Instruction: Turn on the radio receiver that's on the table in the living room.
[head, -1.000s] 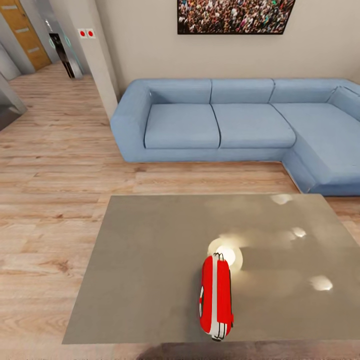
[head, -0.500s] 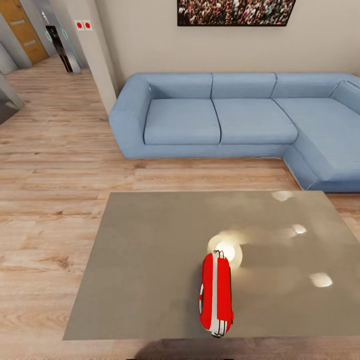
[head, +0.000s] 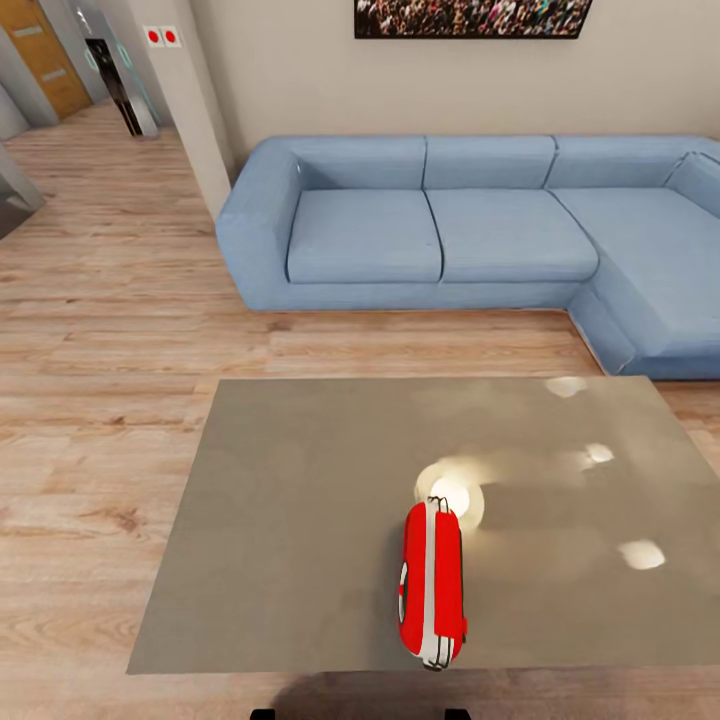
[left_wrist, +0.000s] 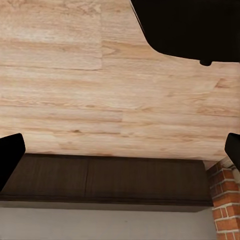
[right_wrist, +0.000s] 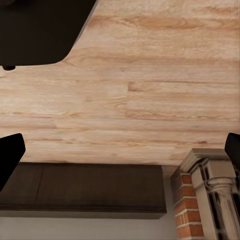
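The red radio receiver (head: 432, 585) with white stripes stands on its edge on the glossy grey-brown table (head: 290, 520), near the table's front edge and a little right of the middle. Its dial face is turned to the left and its thin wire handle points away from me. The living room has a light wood plank floor (head: 110, 380). My left gripper (left_wrist: 120, 152) hangs over bare floor, open, with its black fingertips (left_wrist: 10, 155) far apart and nothing between them. My right gripper (right_wrist: 120, 150) is likewise open over the floor.
A blue sectional sofa (head: 430, 225) runs behind the table and comes forward at the right. A crowd picture (head: 470, 18) hangs above it. A white pillar (head: 195, 110) and a hallway lie at the back left. A brick fireplace (right_wrist: 197, 210) and dark plinth (left_wrist: 105, 180) show beneath the arms.
The whole head view has shifted as the camera tilted down slightly. The radio stays in the same spot on the table.
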